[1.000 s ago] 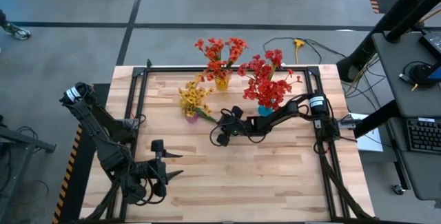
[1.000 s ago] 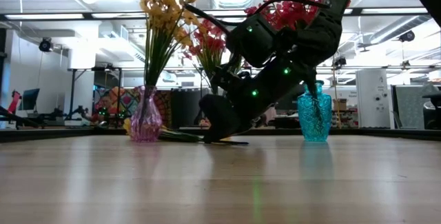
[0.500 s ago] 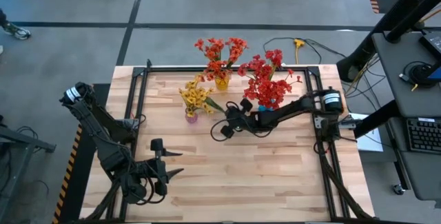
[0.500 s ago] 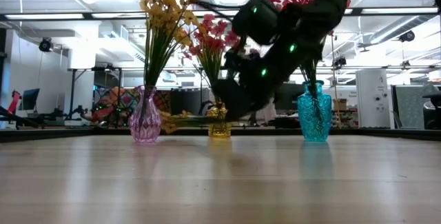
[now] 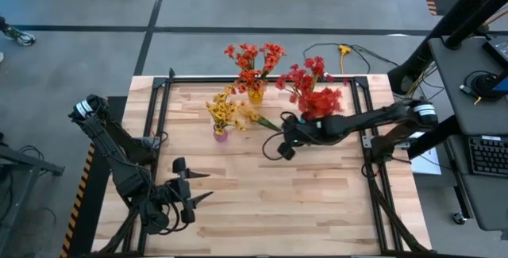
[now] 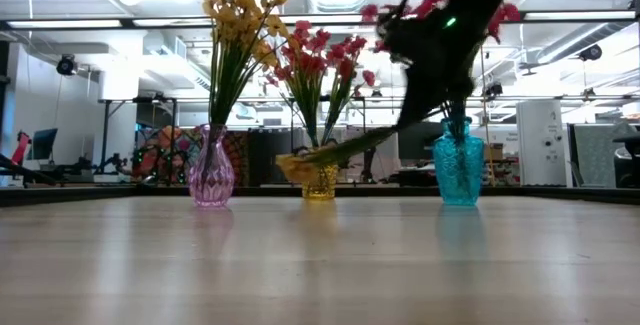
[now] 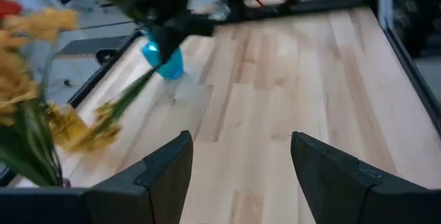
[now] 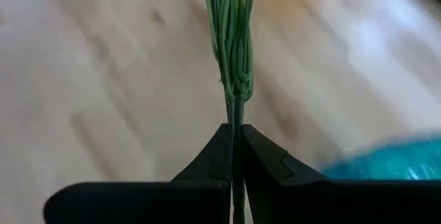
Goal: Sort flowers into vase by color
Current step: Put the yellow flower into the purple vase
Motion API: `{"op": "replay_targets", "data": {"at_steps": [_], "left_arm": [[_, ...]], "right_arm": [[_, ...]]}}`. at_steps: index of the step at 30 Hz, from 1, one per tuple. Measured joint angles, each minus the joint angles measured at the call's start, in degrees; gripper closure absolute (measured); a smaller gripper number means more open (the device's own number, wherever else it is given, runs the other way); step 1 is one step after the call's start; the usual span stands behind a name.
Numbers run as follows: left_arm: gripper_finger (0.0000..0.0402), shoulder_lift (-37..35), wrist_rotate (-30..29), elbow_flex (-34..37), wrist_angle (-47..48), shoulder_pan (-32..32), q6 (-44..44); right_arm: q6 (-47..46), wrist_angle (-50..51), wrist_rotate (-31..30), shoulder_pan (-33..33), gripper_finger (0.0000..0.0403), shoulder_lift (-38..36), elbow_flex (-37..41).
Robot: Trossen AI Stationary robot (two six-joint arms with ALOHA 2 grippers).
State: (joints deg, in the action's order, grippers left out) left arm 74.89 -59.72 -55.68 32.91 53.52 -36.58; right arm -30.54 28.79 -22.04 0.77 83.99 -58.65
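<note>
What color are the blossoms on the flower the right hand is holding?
Yellow, on the flower held by the right hand; clearest in the high view.

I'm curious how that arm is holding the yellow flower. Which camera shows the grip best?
The right wrist view: the right fingers are shut on the flower's green stem, close up. The high view shows it small, blossoms toward the pink vase. The low and left wrist views show it lifted off the table.
</note>
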Motion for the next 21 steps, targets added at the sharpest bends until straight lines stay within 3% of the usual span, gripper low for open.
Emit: {"op": "replay_targets", "data": {"at_steps": [5, 9, 15, 21], "left_arm": [[0.0174, 0.0, -4.18, 0.72, -0.33, 0.0, -8.31], [0.0174, 0.04, -4.33, 4.71, -4.15, 0.0, -14.81], [0.0174, 1.93, -4.26, 12.8, -17.88, 0.0, -15.02], [0.0174, 4.22, -4.26, 15.53, -26.58, 0.04, -11.38]], "right_arm": [[-4.91, 11.23, 7.45, 2.14, 0.039, -6.86, 0.0], [-5.49, 12.59, 11.69, 5.56, 0.039, -10.49, 0.15], [-4.78, 11.19, 11.8, 9.86, 0.039, -11.75, 0.17], [-1.79, 5.84, 14.27, 12.19, 0.039, -11.61, 0.22]]}}
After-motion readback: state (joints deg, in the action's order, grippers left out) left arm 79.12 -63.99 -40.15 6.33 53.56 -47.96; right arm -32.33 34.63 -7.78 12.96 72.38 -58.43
